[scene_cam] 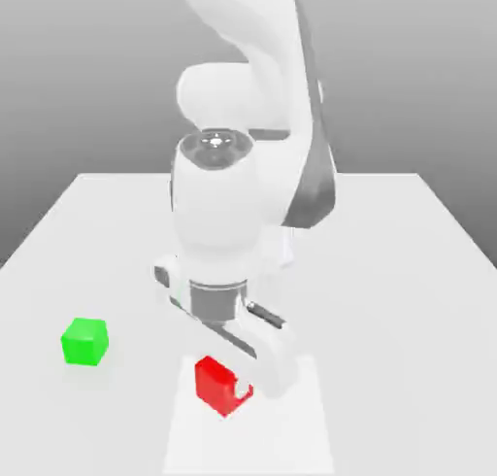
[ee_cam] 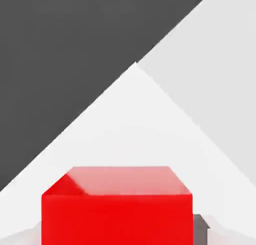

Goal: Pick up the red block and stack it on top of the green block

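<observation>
A: Near edge first?
B: red block (scene_cam: 215, 382) sits at the near side of the table (scene_cam: 388, 270), a bit left of the exterior view's centre. The claw (scene_cam: 236, 391) is down around it, fingers clamped on the block's sides.
A: Confirmed from the hand view?
B: Yes, the red block (ee_cam: 117, 209) is close under the camera, top face glossy, front face plain. A dark fingertip (ee_cam: 201, 228) shows just beside its edge, touching or nearly so.
A: Is it off the table?
B: Can't tell. It looks at table level or just above.
A: Green block?
B: green block (scene_cam: 84, 342) is on the table to the exterior view's left of the red one, slightly farther back, well apart from it. Upright, nothing on it.
A: Farther back?
B: The white arm (scene_cam: 218, 212) stands over the table's middle, wrist pointing straight down. Grey backdrop behind.
</observation>
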